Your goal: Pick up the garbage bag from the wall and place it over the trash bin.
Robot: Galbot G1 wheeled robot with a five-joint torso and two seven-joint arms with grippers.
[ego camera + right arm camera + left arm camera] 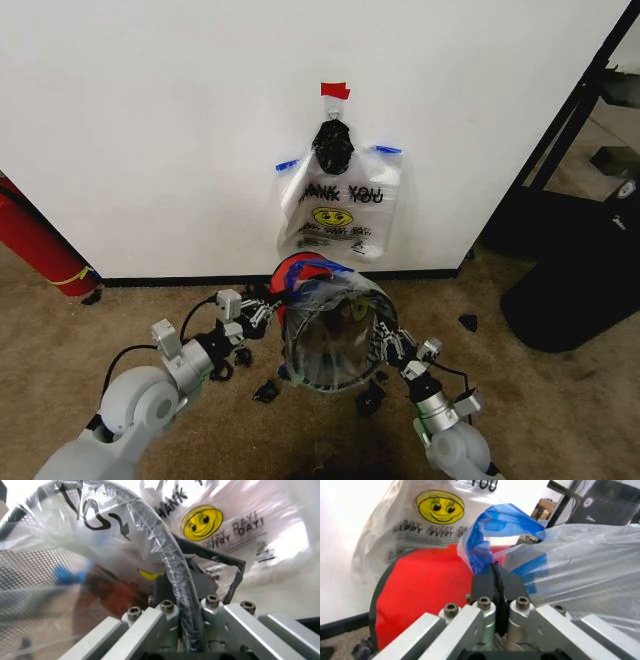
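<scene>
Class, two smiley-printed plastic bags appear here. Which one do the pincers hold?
The lower garbage bag, stretched over the trash bin, held by the left pincer and right pincer. The other bag hangs flat on the wall, untouched.

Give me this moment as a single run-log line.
left gripper: shut on garbage bag handle | right gripper: shut on bag and trash bin rim | bag stretched over bin | another bag on wall
</scene>
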